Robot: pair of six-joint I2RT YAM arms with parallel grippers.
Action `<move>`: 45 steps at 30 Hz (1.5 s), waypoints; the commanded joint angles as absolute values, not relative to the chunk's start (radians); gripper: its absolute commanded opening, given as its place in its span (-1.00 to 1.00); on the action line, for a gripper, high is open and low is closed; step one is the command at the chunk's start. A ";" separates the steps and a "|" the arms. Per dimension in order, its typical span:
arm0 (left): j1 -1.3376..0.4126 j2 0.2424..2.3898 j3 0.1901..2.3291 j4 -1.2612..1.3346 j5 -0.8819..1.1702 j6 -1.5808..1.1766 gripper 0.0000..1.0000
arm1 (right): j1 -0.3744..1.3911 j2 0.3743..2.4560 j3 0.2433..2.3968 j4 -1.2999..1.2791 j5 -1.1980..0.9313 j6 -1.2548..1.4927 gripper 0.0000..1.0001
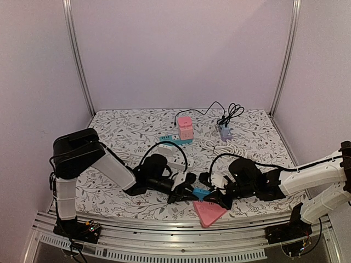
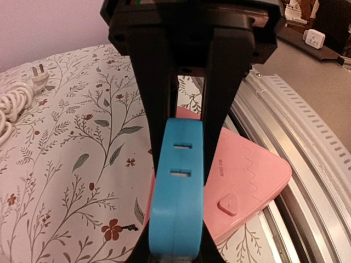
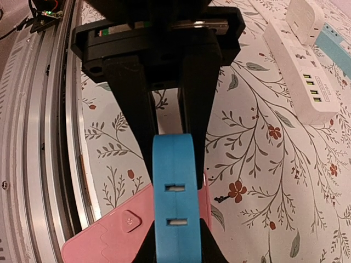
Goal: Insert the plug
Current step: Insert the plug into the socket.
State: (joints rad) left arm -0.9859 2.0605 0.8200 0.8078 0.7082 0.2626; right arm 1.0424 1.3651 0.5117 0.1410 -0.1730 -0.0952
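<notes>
the blue adapter [image 1: 201, 193] hangs just above the middle of the table's near edge, over a flat pink case [image 1: 208, 213] that juts past that edge onto the metal rail [image 1: 164, 233]. it looks like a light, rigid plastic block with smooth, rounded sides and two narrow slots on its face. it should not flex, but it could slip or twist if pinched on the curved ends. the flat long sides are the safer hold, leaving the slotted face open.

both arms reach low and nearly level across the near edge, meeting tip to tip. the left gripper [image 2: 184, 129] has its fingers pressed onto the two long sides of the adapter. the right gripper [image 3: 172, 143] pinches the same block from the opposite end, fingers against its sides.

a white plug [image 2: 38, 76] on a coiled white cable [image 2: 10, 107] lies well apart, towards the middle of the floral table cover [image 1: 252, 126]. whether this is the plug meant for insertion i cannot tell.
</notes>
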 commanded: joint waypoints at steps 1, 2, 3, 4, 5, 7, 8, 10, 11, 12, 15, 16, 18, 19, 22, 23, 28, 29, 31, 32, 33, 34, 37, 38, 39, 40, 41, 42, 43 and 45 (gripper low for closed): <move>-1.031 2.039 0.796 0.754 0.537 0.316 -1.00 | 1.053 1.353 0.503 0.150 -0.203 -0.044 -1.00; -1.037 2.037 0.796 0.742 0.527 0.326 -1.00 | 1.053 1.355 0.499 0.151 -0.205 -0.044 -1.00; -1.042 2.032 0.794 0.732 0.518 0.334 -1.00 | 1.053 1.356 0.497 0.152 -0.208 -0.044 -1.00; -1.049 2.028 0.789 0.728 0.505 0.342 -1.00 | 1.053 1.356 0.494 0.152 -0.210 -0.042 -1.00; -1.058 2.021 0.778 0.729 0.487 0.350 -1.00 | 1.053 1.357 0.489 0.152 -0.210 -0.040 -1.00; -1.081 2.011 0.755 0.745 0.439 0.370 -1.00 | 1.054 1.358 0.483 0.155 -0.213 -0.037 -1.00; -1.091 2.008 0.745 0.751 0.417 0.379 -1.00 | 1.054 1.359 0.480 0.159 -0.218 -0.034 -0.98; -1.109 2.005 0.734 0.761 0.392 0.376 -1.00 | 1.054 1.363 0.473 0.165 -0.228 -0.035 -0.84; -1.116 2.006 0.724 0.774 0.386 0.370 -1.00 | 1.055 1.366 0.470 0.167 -0.228 -0.037 -0.78; -1.124 2.006 0.714 0.793 0.381 0.365 -1.00 | 1.055 1.370 0.468 0.166 -0.228 -0.040 -0.73; -1.133 2.019 0.703 0.824 0.373 0.347 -1.00 | 1.054 1.374 0.469 0.166 -0.248 -0.057 -0.63; -1.135 2.022 0.704 0.819 0.373 0.343 -1.00 | 1.055 1.375 0.471 0.166 -0.250 -0.059 -0.62; -1.140 2.028 0.699 0.812 0.368 0.341 -1.00 | 1.055 1.380 0.472 0.166 -0.242 -0.064 -0.66; -1.144 2.032 0.697 0.808 0.363 0.340 -1.00 | 1.054 1.386 0.471 0.166 -0.236 -0.065 -0.69; -1.152 2.048 0.686 0.801 0.362 0.320 -1.00 | 1.055 1.419 0.485 0.164 -0.234 -0.072 -0.70; -1.153 2.055 0.682 0.799 0.363 0.311 -1.00 | 1.055 1.429 0.490 0.163 -0.235 -0.072 -0.70; -1.159 2.094 0.665 0.792 0.373 0.242 -1.00 | 1.055 1.489 0.520 0.131 -0.236 -0.074 -0.78; -1.162 2.102 0.658 0.794 0.372 0.234 -1.00 | 1.055 1.493 0.521 0.128 -0.230 -0.075 -0.80; -1.168 2.111 0.646 0.795 0.365 0.224 -1.00 | 1.055 1.494 0.522 0.125 -0.227 -0.078 -0.81; -1.171 2.115 0.643 0.795 0.363 0.221 -1.00 | 1.056 1.493 0.522 0.124 -0.227 -0.078 -0.81; -1.173 2.117 0.641 0.793 0.358 0.219 -1.00 | 1.055 1.491 0.521 0.123 -0.226 -0.080 -0.81; -1.175 2.119 0.639 0.794 0.354 0.218 -1.00 | 1.055 1.489 0.520 0.123 -0.226 -0.080 -0.81; -1.178 2.110 0.641 0.795 0.328 0.211 -0.94 | 1.057 1.477 0.515 0.123 -0.225 -0.080 -0.77; -1.178 2.104 0.644 0.793 0.318 0.203 -0.73 | 1.057 1.470 0.512 0.124 -0.226 -0.080 -0.73; -1.179 2.092 0.650 0.787 0.315 0.194 -0.40 | 1.056 1.462 0.510 0.124 -0.228 -0.080 -0.68; -1.178 2.076 0.656 0.769 0.314 0.188 -0.06 | 1.056 1.457 0.508 0.124 -0.229 -0.080 -0.58; -1.178 2.057 0.662 0.754 0.309 0.181 0.17 | 1.056 1.451 0.508 0.123 -0.231 -0.079 -0.47; -1.178 2.040 0.664 0.746 0.301 0.173 0.29 | 1.056 1.448 0.509 0.122 -0.232 -0.077 -0.34; -1.178 2.024 0.660 0.749 0.286 0.172 0.37 | 1.056 1.442 0.514 0.118 -0.232 -0.075 -0.19; -1.178 1.993 0.634 0.781 0.253 0.172 0.52 | 1.056 1.430 0.527 0.103 -0.239 -0.074 -0.07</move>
